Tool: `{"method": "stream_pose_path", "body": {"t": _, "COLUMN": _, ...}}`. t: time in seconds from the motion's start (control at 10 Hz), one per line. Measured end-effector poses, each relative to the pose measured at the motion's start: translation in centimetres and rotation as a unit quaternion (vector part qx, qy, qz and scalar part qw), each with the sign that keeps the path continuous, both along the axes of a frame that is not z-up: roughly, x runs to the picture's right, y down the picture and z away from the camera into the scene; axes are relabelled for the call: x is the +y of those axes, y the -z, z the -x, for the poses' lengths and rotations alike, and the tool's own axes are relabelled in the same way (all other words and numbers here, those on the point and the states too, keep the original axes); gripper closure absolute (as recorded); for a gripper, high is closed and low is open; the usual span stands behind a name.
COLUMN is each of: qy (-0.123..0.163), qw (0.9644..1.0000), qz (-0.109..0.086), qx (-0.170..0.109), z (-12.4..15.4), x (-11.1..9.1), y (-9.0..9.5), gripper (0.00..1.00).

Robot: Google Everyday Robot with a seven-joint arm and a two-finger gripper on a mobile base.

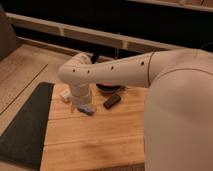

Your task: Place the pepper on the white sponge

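The gripper [80, 105] hangs left of centre, jaws spread, well above the white sponge [87, 109] (it looks pale blue). The pepper [65, 96], I judge, is the pale lump just frame-left of the wrist, so the 1 arm must shift that way first.

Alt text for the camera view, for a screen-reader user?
White robot arm reaches from the right over a wooden table, its gripper pointing down well above the pale-blue-looking white sponge. A dark oblong block and a dark bowl sit just right of it; a dark mat lies at the left.
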State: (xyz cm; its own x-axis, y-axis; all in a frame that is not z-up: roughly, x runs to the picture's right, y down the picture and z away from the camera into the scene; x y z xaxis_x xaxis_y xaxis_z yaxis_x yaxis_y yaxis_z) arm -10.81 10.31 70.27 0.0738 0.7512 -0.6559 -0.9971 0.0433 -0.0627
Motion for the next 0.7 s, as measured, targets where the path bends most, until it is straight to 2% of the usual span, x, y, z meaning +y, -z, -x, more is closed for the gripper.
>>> {"method": "stream_pose_path", "body": {"t": 0.2, "qy": 0.000, "qw": 1.0000, "qz": -0.001, "qx": 0.000, "z": -0.1, "x": -0.1, "y": -0.1, "gripper": 0.35}}
{"method": "stream_pose_path", "body": {"t": 0.3, "qy": -0.004, "qw": 1.0000, "qz": -0.008, "qx": -0.003, "z": -0.2, "x": -0.6, "y": -0.3, "gripper": 0.35}}
{"method": "stream_pose_path", "body": {"t": 0.4, "qy": -0.013, "qw": 0.9995, "qz": -0.028, "qx": -0.010, "z": -0.9, "x": -2.1, "y": -1.1, "gripper": 0.35}}
{"method": "stream_pose_path", "body": {"t": 0.5, "qy": -0.028, "qw": 0.9976, "qz": -0.060, "qx": -0.022, "z": -2.2, "x": -4.5, "y": -2.3, "gripper": 0.35}}
{"method": "stream_pose_path", "body": {"t": 0.6, "qy": -0.045, "qw": 0.9938, "qz": -0.097, "qx": -0.031, "z": -4.3, "x": -7.4, "y": -3.4, "gripper": 0.35}}
{"method": "stream_pose_path", "body": {"t": 0.7, "qy": -0.054, "qw": 0.9906, "qz": -0.120, "qx": -0.037, "z": -5.6, "x": -9.1, "y": -3.8, "gripper": 0.35}}
